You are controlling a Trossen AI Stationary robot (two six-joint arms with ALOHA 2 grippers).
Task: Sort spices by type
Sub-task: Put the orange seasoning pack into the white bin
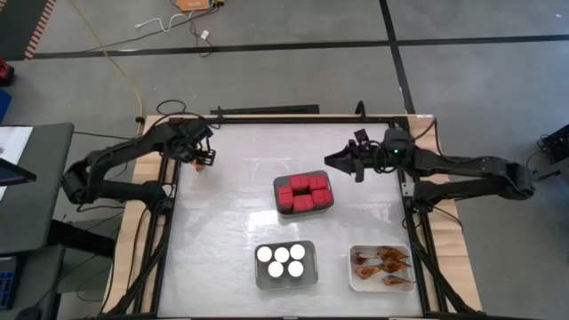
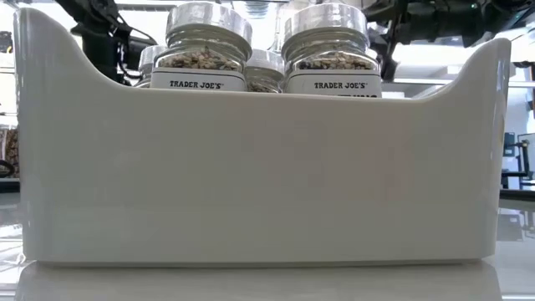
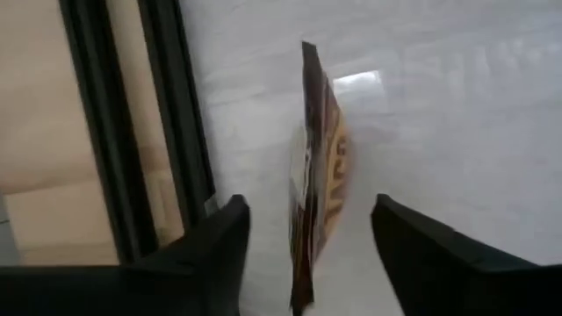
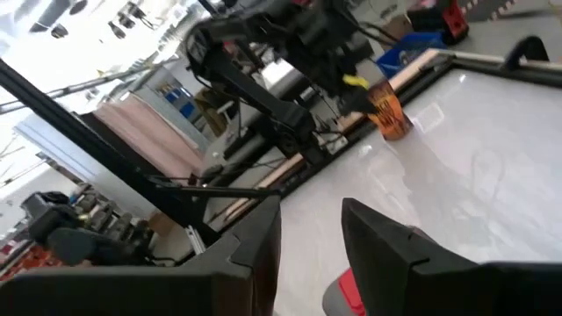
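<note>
From above, sorting looked nearly done: red boxes (image 1: 303,192) in one tray, white-lidded jars (image 1: 283,262) in another, packets (image 1: 382,262) in the third. Low view showed the jars above their tray wall (image 2: 251,176). The left wrist view had the left gripper (image 3: 307,237) straddling the last orange-brown packet (image 3: 318,167), fingers apart, not clamped. The right gripper (image 4: 312,228) hovered empty, partly open.

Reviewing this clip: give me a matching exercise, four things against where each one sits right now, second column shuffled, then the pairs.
1. red boxes
2. jars
3. packets in a tray
4. lone packet

A. between the left gripper's fingers
B. white tray at the near right
C. tray at mid-table
D. grey tray at the near middle

Pairs: 1-C, 2-D, 3-B, 4-A
</note>
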